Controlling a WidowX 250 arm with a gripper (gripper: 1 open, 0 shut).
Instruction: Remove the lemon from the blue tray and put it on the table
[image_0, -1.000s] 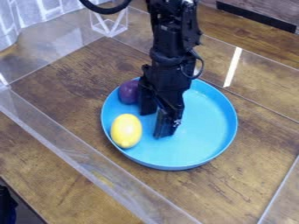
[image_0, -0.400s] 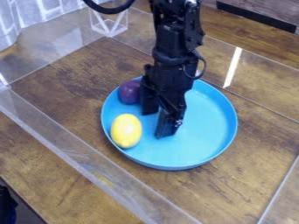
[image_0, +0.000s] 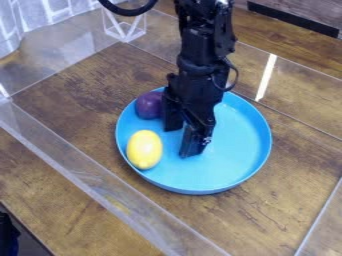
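Lying in blue tray (image_0: 241, 150), lemon (image_0: 144, 150) just left of open claw (image_0: 190, 146).

Purple object (image_0: 150, 104) half behind arm (image_0: 201, 60)

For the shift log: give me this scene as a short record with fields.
lemon: in the tray, left part, untouched
tray: blue, round, on the table
purple item: in the tray, behind the lemon
claw: open, pointing down over the tray, right of the lemon, holding nothing
table: dark wood
task state: lemon not yet removed
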